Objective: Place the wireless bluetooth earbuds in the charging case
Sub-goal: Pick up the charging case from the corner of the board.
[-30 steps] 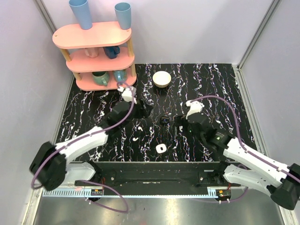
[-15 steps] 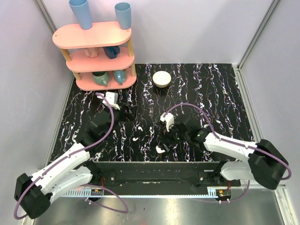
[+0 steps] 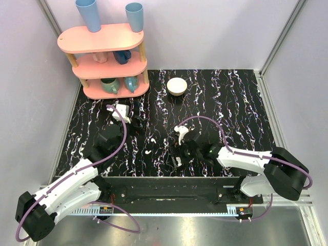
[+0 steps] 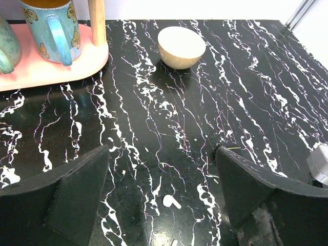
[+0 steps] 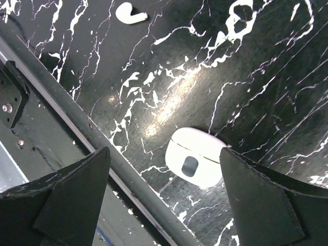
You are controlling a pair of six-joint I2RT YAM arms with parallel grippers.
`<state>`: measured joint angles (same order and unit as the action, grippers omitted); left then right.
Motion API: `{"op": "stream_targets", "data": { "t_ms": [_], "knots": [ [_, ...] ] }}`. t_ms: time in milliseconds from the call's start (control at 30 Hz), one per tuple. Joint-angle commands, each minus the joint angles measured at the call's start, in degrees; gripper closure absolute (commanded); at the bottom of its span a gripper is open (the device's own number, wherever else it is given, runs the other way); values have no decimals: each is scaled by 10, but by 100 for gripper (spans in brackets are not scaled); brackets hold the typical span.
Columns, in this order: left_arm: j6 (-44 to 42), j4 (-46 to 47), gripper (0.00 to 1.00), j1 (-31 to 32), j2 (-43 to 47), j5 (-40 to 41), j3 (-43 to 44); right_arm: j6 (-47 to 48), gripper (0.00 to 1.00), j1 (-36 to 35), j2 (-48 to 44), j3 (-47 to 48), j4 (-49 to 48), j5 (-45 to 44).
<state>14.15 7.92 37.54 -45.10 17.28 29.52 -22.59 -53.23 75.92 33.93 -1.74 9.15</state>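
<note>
The charging case, a white rounded box with a dark spot, lies flat near the table's front edge. My right gripper hangs open just above it, and the case sits between the fingers, closer to the right one, untouched. From above, the case peeks out under the right gripper. Two white earbuds lie loose on the black marble left of the case. One earbud shows below my open, empty left gripper; another earbud shows in the right wrist view. The left gripper hovers near them.
A cream bowl stands at the back middle. A pink tiered shelf with mugs and blue cups fills the back left corner; a blue mug on it shows in the left wrist view. The dark front rail runs beside the case.
The right gripper has swung toward the near edge and come down over the case. The left arm has pulled back to the left and its jaws have widened.
</note>
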Motion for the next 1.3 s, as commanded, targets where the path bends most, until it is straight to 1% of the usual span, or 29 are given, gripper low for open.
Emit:
{"op": "stream_targets", "data": {
  "t_ms": [0,67,100,233,333,400,500,633,833,1000,1100,1200,1267],
  "knots": [
    [-11,11,11,-4,2,15,1,-67,5,-27,19,14,15,-38],
    [-9,9,11,-4,4,14,0,-69,4,-36,27,19,50,-60],
    [-7,8,11,-4,4,13,-2,-71,3,-40,27,24,59,-88],
    [-5,6,10,-4,11,14,-3,-77,3,-50,13,17,67,-120],
    [-4,3,10,-4,11,14,-2,-69,3,-51,11,14,67,-111],
    [-3,5,10,-4,9,14,-2,-60,4,-54,16,17,63,-79],
    [0,8,10,-4,4,11,0,-47,4,-66,32,26,65,-56],
    [5,8,10,-4,-3,4,2,-63,5,-69,52,45,78,-45],
    [8,8,10,-4,-6,3,5,-104,5,-75,71,70,106,-59],
    [8,7,9,-4,-12,2,9,-112,6,-84,98,91,103,-37],
    [9,7,9,-4,-16,0,12,-137,7,-93,104,95,104,-34],
    [11,7,9,-4,-17,0,10,-164,7,-104,102,92,101,-54],
    [12,8,9,-4,-18,0,10,-173,7,-110,98,97,119,-73]
  ]
}}
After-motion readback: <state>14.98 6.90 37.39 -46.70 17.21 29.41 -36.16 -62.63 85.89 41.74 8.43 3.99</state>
